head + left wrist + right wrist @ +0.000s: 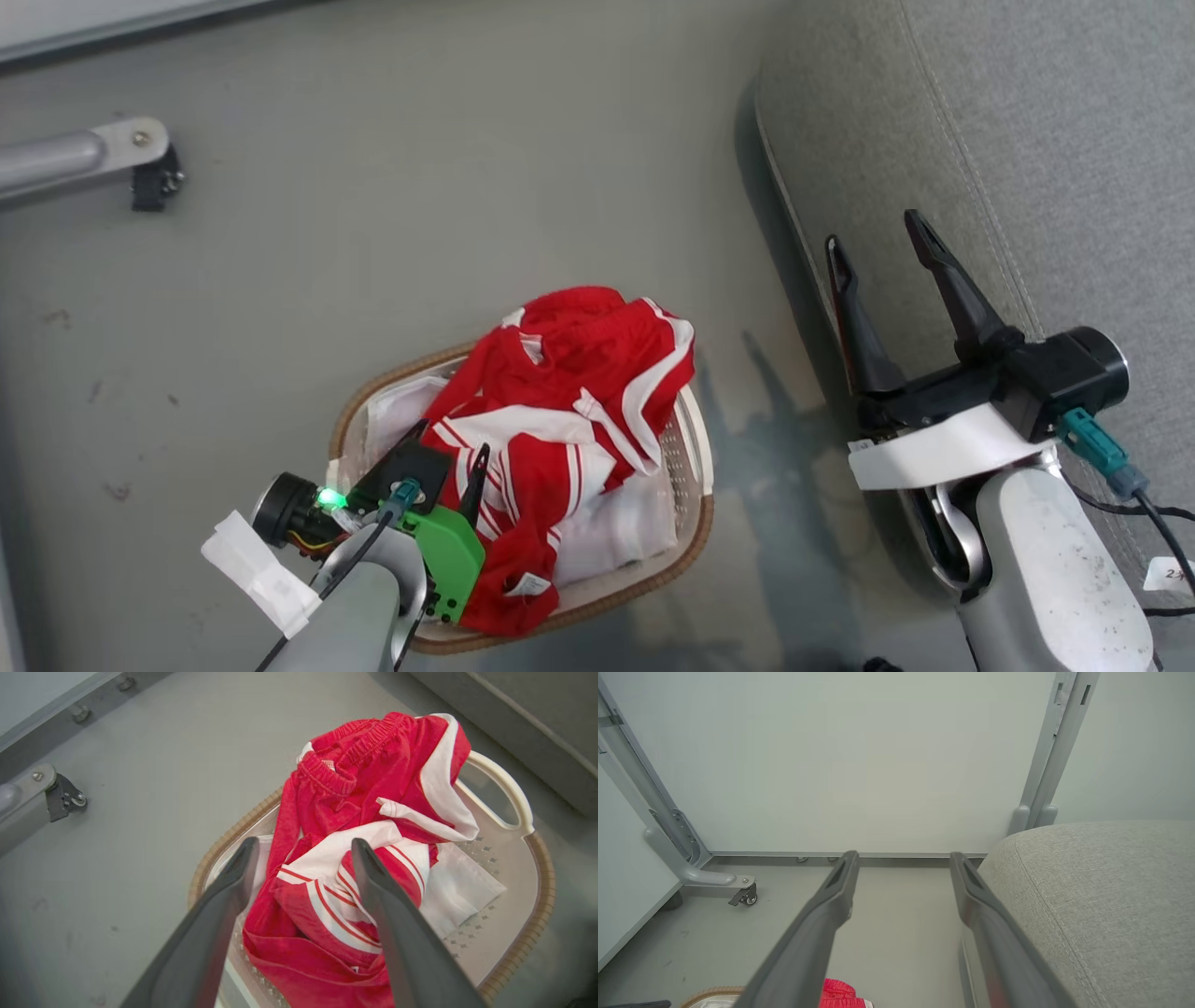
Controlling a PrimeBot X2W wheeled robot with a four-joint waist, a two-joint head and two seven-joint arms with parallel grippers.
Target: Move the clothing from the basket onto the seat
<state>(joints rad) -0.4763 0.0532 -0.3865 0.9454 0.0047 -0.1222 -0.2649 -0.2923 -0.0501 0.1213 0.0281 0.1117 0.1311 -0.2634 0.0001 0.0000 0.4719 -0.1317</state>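
I saw two red garments (569, 392) heaped in one basket (695, 485) left of one grey seat (1027, 140), my left tool (304, 843) and right tool (873, 233) both wide, empty.

Most basket (680, 448) floor, seemingly, beneath clothing (560, 373)

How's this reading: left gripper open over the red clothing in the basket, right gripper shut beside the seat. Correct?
One error: the right gripper is open, not shut. The right wrist view shows its two fingers spread apart and empty beside the seat. The rest stands: the left gripper is open over the clothing in the basket.
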